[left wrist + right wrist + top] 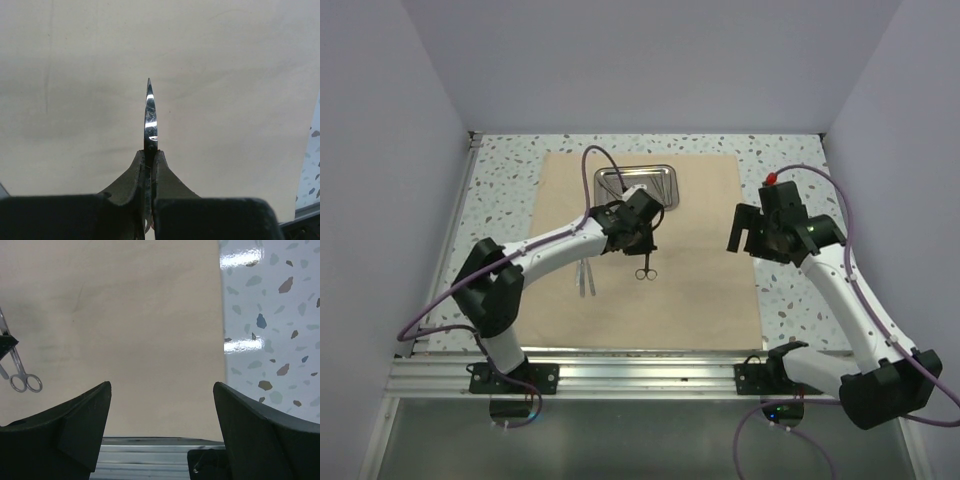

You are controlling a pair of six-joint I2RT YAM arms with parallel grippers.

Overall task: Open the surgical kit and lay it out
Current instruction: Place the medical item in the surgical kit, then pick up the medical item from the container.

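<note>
The tan cloth wrap (pixel 700 270) lies spread flat on the table. The small steel tray (pixel 665 176) sits at its far edge with thin instruments in it. My left gripper (pixel 642 245) is shut on ring-handled scissors (pixel 646 268), held over the middle of the cloth; their blade (pixel 150 120) sticks out past the fingertips in the left wrist view, and their rings (pixel 26 383) show in the right wrist view. Silver tweezers (pixel 585 277) lie on the cloth left of the scissors. My right gripper (pixel 748 236) is open and empty over the cloth's right edge.
The speckled tabletop (pixel 790 300) borders the cloth on the right, and a metal rail (pixel 640 375) runs along the near edge. Grey walls close in the left, right and back.
</note>
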